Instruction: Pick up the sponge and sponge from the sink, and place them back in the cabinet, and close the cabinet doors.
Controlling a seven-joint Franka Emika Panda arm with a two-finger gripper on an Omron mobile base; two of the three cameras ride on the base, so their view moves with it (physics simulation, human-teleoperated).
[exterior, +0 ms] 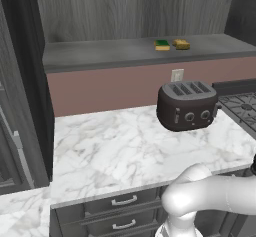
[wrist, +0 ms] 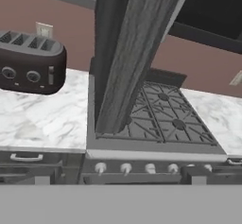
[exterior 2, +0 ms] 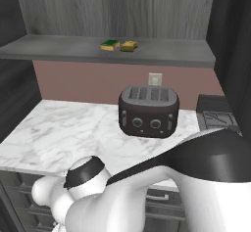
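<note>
A: Two sponges are seen on the grey inner shelf (exterior: 100, 53) of the cabinet (exterior: 125, 11), side by side near its middle. The green-topped sponge (exterior: 161, 45) w/ yellow base lies left, the golden-tan sponge (exterior: 181, 44) just beside it on the right; whether they touch can't be told.

B: Same pair is confirmed from the right base view: green-topped one (exterior 2: 110, 45) left, tan one (exterior 2: 129, 45) right, both flat on the shelf (exterior 2: 59, 47). Cabinet doors?

A: One door (wrist: 137, 53) is shown edge-on in the hand view, a dark wood-grain panel standing open and crossing in front of the stove (wrist: 160, 119). A dark panel edge is also seen at the far right of the right base view, approx. at shelf height.

B: And below the shelf?

A: A dark four-slot toaster (exterior: 187, 106) is set on the marble table (exterior: 110, 151), against the pink wall, under the sponges. An outlet (exterior: 177, 75) is seen just behind it. Drawer fronts w/ short handles (exterior: 124, 200) are seen under the table edge.

B: Claw?

A: The claw itself is caught at the bottom of the hand view; its fingers are spread apart, nothing held. The white arm (exterior: 210, 196) is seen low in both base views, bent toward the stove side.
</note>
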